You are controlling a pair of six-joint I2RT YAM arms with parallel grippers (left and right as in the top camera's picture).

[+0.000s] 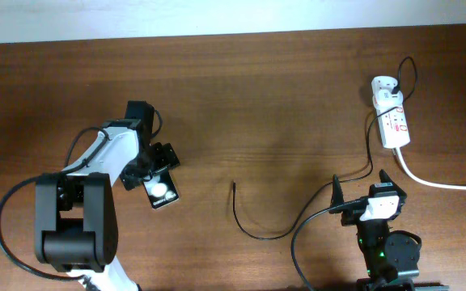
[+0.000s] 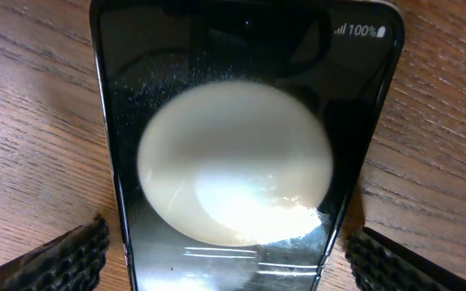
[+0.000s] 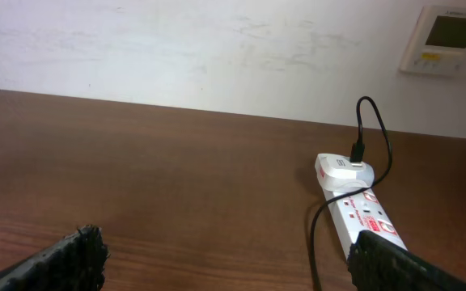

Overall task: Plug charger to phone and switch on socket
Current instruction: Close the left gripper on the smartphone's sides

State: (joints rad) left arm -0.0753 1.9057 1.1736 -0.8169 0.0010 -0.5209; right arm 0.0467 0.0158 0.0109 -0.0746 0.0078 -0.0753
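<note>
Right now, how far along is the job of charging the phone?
Done: the adapter sits in the socket. In hand: the open left fingers straddle the phone. Left: the charger tip lies loose, away from the phone; the socket switch cannot be read.

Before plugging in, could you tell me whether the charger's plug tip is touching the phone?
Apart. Overhead view shows bare wood between the charger tip and the phone.

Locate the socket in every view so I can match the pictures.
Overhead: socket at the upper right, near the table's far edge.
Left wrist: not in it; the phone fills the picture.
Right wrist: socket at the lower right.
Shared landmark: the white adapter on the socket's far end, with the charger looping above it.
</note>
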